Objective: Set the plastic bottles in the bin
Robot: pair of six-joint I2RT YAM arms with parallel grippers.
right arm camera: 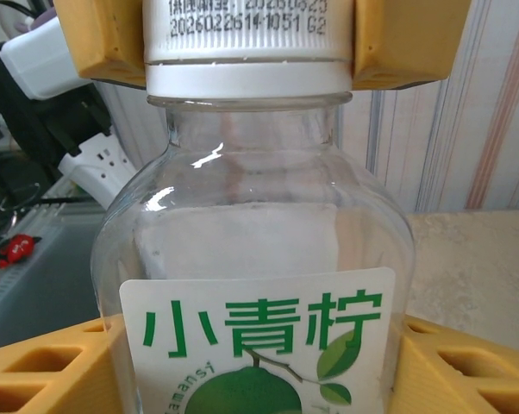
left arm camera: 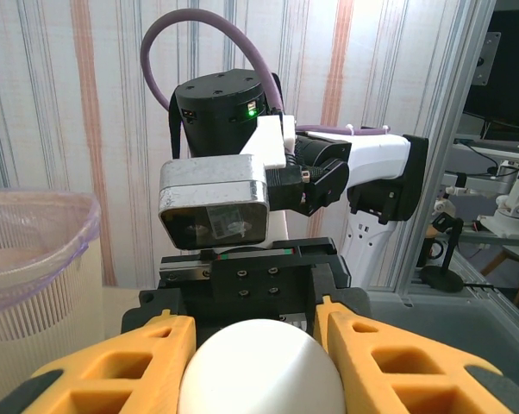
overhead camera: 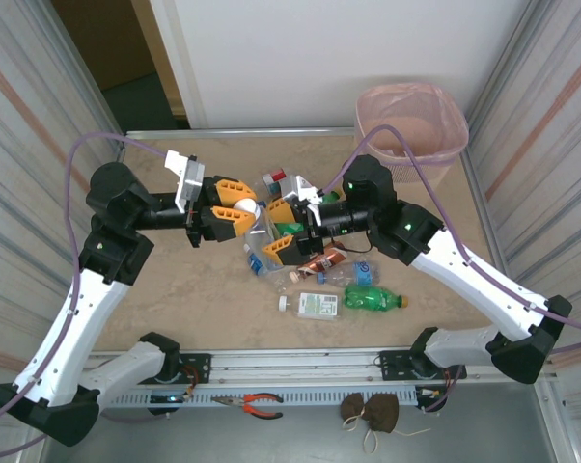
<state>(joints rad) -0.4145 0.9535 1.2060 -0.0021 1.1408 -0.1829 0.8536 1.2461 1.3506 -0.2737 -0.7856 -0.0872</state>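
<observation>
Where the two arms meet above the middle of the beige, stone-patterned table [overhead camera: 184,285], a clear bottle [right arm camera: 259,216] hangs in the air between them. Its smooth, rounded shoulders are glossy with highlights, and its white label [right arm camera: 259,332] carries green characters and a lime. The left gripper [overhead camera: 244,208] is clamped narrow on the white cap [right arm camera: 246,73], with a blocky orange plastic finger on either side of it. The right gripper [overhead camera: 274,231] has its orange fingers [right arm camera: 48,371], moulded with rectangular cut-outs, close against both sides of the bottle's body; whether they press it I cannot tell. On the table below, more bottles lie near one another: a green bottle [overhead camera: 373,300], a squarish white bottle [overhead camera: 313,305], a blue-labelled bottle [overhead camera: 350,273] and a brown-labelled bottle [overhead camera: 319,260]. The bin [overhead camera: 411,121], round, beige and lined with thin translucent pink film, stands at the far right corner, well apart from the held bottle.
</observation>
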